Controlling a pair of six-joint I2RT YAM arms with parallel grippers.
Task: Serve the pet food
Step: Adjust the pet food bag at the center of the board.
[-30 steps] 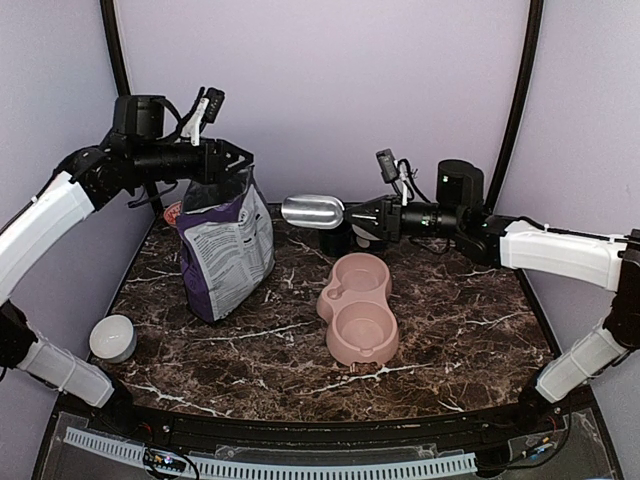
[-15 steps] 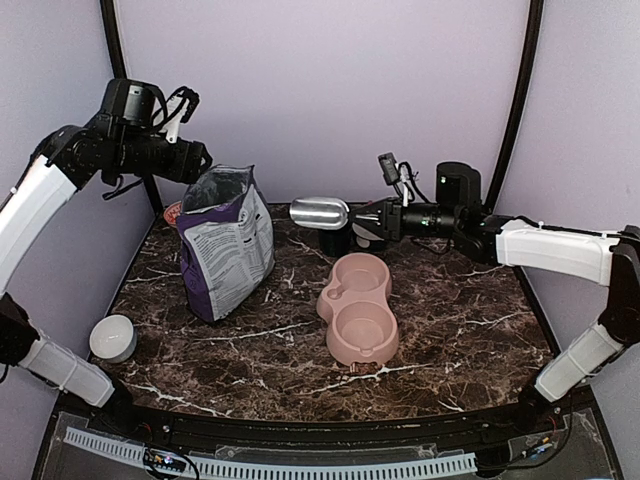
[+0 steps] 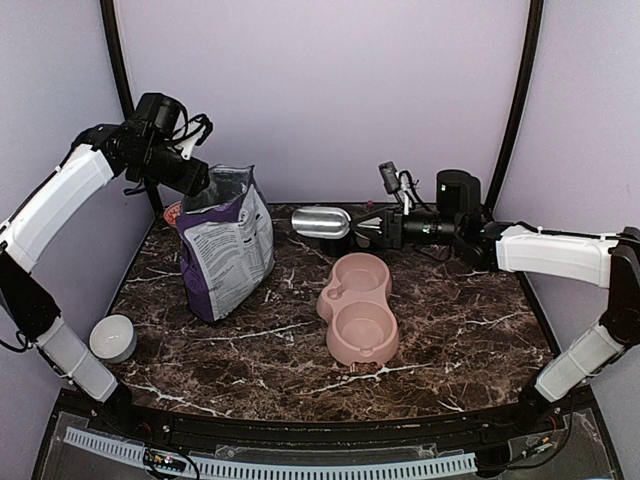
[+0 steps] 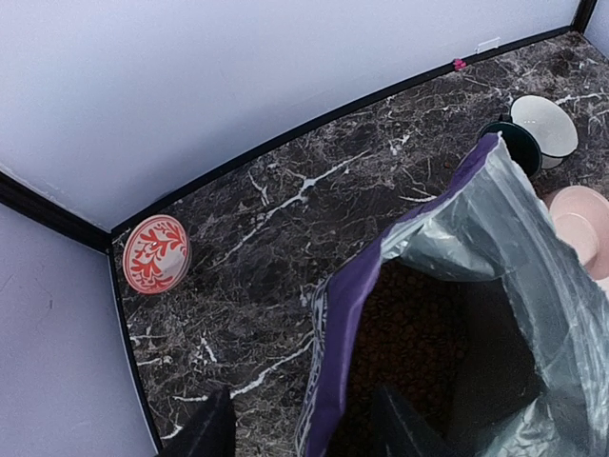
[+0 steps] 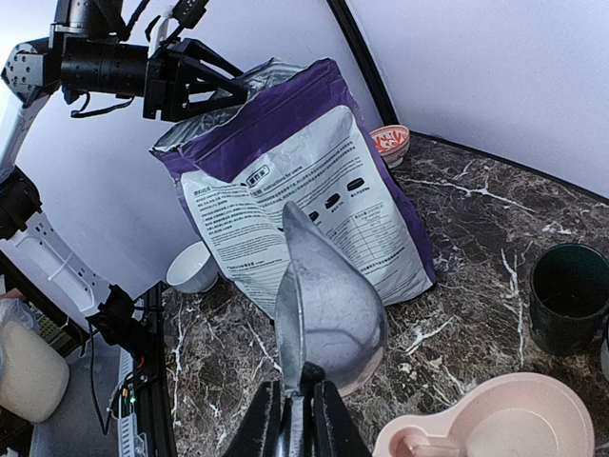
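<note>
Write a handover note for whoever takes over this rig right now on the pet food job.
Left gripper: open, fingers either side of the open pet food bag's rim; the bag stands upright at back left.
Right gripper: shut on the metal scoop's handle, in the air beside the bag; no kibble seen in it.
Kibble: inside the bag.
Done: bag open, scoop in hand.
Left: scoop kibble and tip it into the pink double bowl, both compartments empty.

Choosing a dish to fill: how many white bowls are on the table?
1. One white bowl sits at the front left; a white cup stands at the back beside the dark green cup, partly seen in the top view. Others may be hidden.
</note>
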